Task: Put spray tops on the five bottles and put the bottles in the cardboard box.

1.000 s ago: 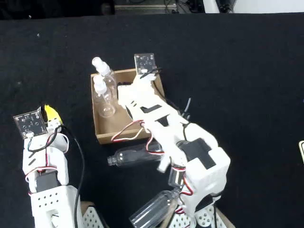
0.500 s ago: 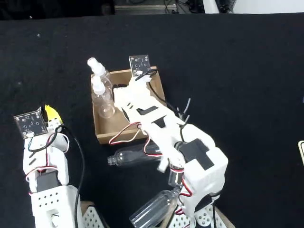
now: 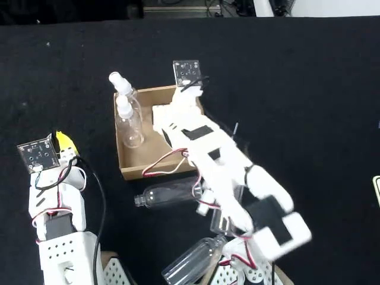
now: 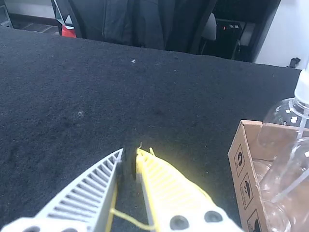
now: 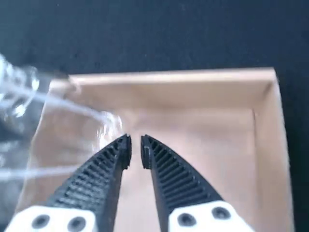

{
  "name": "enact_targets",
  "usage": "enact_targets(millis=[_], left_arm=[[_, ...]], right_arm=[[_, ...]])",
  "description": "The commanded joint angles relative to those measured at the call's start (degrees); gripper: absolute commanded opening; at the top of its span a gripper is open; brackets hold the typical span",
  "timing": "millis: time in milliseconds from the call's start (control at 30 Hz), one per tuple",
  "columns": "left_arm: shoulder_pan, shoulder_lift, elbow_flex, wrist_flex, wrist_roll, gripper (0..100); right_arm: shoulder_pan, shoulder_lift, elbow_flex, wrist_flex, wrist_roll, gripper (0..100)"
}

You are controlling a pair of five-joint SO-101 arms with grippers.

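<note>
Progress: two capped bottles [image 3: 130,122] stand in the box [image 3: 135,170], tight against its left-hand wall in the high view, white spray tops up. Two bare bottles lie on the desk [image 3: 309,95] in front of the box: one [image 3: 169,193] on its side, open neck pointing left, the other [image 3: 191,268] slanted near the arm bases. A clear shape under the right arm may be the fifth; cannot tell. So roughly two of five done; left to do: top and box the rest. Right pincer [image 5: 135,145] hangs over the bare box floor beside the capped bottles, all but closed, nothing in it. Left pincer [image 4: 130,155] is low over the desk, off to the side of the box, tips almost touching, empty. Bottles are clear thin plastic, dip tubes visible in the capped ones; likely light and prone to roll when lying
</note>
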Motion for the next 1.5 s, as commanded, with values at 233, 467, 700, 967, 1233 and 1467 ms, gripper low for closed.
enact_targets(millis=[233,467,700,967,1233,1467], left_arm=[[-0.2,0.4,1.5,-0.3,0.2,3],[-0.2,0.4,1.5,-0.3,0.2,3],[-0.2,0.4,1.5,-0.3,0.2,3],[-0.3,0.1,1.5,-0.3,0.2,3],[-0.3,0.1,1.5,-0.3,0.2,3],[-0.3,0.0,1.5,-0.3,0.2,3]], right_arm=[[-5.0,-10.9,-0.9,21.0,0.2,1.1],[-12.5,-10.9,-0.7,18.9,2.5,1.1],[-12.8,-10.8,0.0,17.1,2.5,1.1],[-12.8,-7.3,0.9,12.8,2.5,1.1],[-12.8,-5.7,-0.7,12.7,2.5,1.1],[-12.8,-3.4,-0.8,8.6,2.5,1.1]])
